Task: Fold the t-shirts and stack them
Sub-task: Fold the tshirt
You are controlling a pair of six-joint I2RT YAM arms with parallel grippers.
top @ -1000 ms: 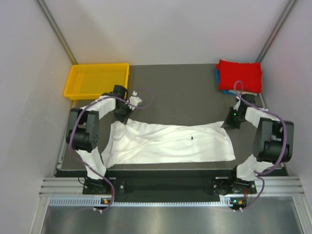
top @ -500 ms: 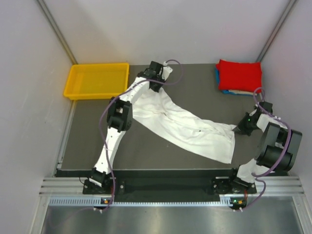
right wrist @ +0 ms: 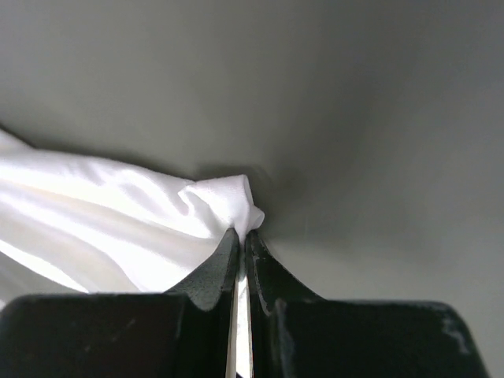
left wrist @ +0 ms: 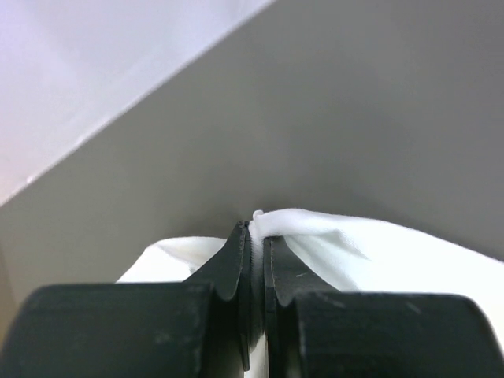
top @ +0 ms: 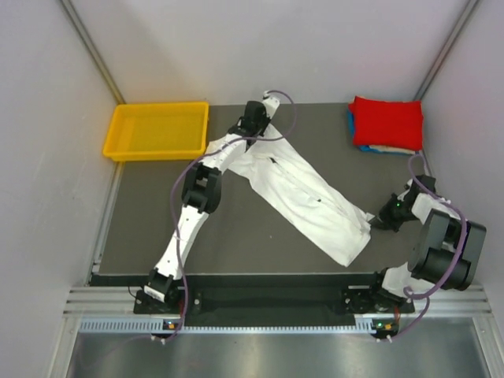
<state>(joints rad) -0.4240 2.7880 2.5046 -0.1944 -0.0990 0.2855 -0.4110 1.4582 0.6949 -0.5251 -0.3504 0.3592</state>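
Left gripper (left wrist: 253, 230) is pinching, jaws closed tight, one end of the plain white cloth t-shirt (top: 303, 201) far-centre. Right gripper (right wrist: 240, 236) is clamping the opposite end, near-right. Shirt is stretching diagonally over the dark table (top: 134, 205). Judging best: pulling evenly, then letting go of it.

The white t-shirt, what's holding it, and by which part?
Both hold the white t-shirt: the left gripper pinches its far end, the right gripper a bunched corner at its right end.

left gripper (left wrist: 253, 230) pinched closed, right gripper (right wrist: 242, 235) likewise
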